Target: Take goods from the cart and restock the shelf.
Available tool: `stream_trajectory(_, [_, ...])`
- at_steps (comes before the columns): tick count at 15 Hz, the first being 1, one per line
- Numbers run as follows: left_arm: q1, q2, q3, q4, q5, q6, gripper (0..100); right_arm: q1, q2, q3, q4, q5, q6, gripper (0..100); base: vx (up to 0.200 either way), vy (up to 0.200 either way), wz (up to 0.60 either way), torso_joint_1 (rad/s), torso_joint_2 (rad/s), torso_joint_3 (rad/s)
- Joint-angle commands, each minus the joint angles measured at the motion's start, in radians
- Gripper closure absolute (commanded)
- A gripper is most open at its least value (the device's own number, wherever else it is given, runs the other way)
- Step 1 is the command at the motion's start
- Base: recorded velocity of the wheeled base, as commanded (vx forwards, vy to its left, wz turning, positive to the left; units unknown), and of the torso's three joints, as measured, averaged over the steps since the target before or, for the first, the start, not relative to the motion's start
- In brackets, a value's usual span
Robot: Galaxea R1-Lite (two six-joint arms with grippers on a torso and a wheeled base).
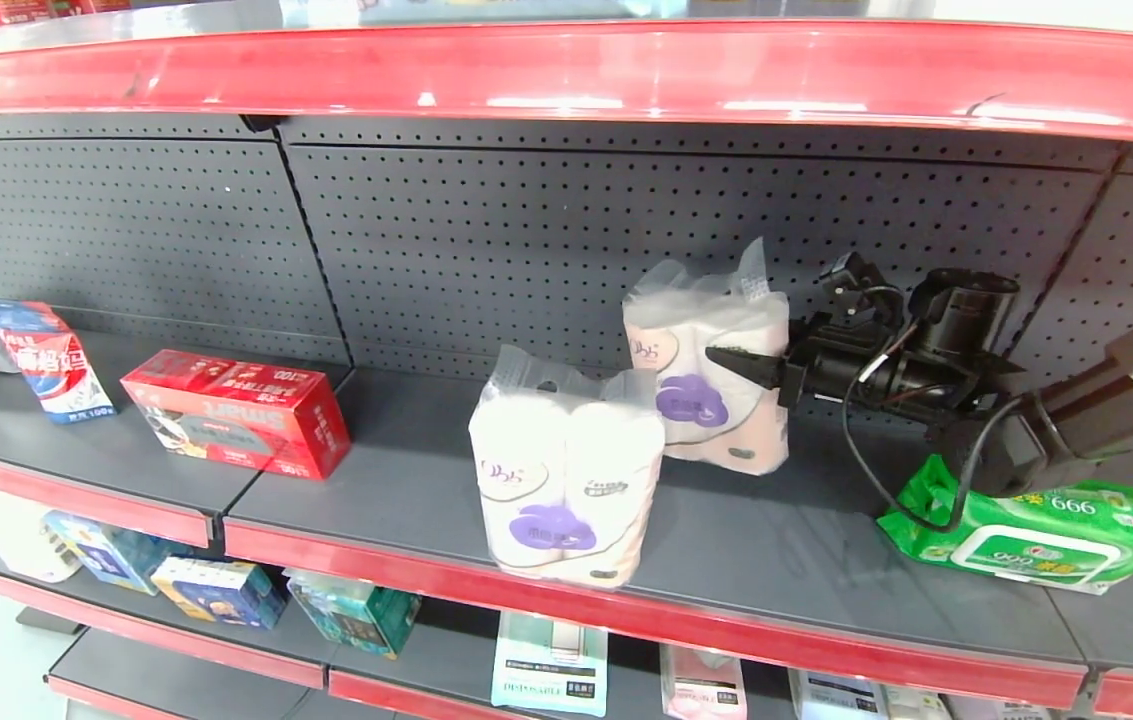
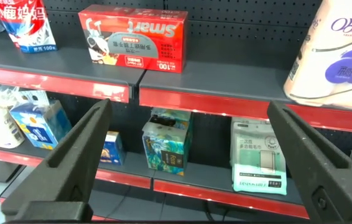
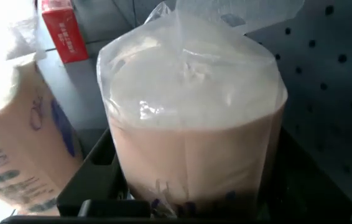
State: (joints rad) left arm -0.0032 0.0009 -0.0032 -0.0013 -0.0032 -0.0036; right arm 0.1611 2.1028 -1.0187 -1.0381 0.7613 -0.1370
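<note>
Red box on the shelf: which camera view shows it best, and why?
The left wrist view: the red box faces the camera squarely, whole front visible. The head view shows it whole but angled; the right wrist view catches just one end.

White lettering on red box (image 1: 236, 412), purple logo on roll pack (image 1: 701, 385), perhaps digits on wipes (image 1: 1036, 535)

Shelf (image 1: 776, 560) with rear roll pack (image 1: 696, 400) held by right tool (image 1: 738, 358), second pack (image 1: 561, 480) in front, green wipes (image 1: 1036, 550)
</note>
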Motion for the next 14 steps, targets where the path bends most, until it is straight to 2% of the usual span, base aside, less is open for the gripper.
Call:
stream_trajectory(1, [0.000,0.001,0.000,0.000,0.000,0.001,0,0.034,0.036,-0.038,0.000,0.010,0.027,100,0.000,0.000,0.00,0.000,0.00,0.000])
stream_trajectory(8, [0.000,0.001,0.000,0.000,0.000,-0.001,0,0.124,0.115,-0.089,0.000,0.012,0.028,100,0.000,0.000,0.00,0.000,0.00,0.000])
stream_trajectory(14, [0.000,0.001,0.000,0.000,0.000,-0.001,0,0.127,0.152,-0.116,0.000,0.012,0.027,100,0.000,0.000,0.00,0.000,0.00,0.000])
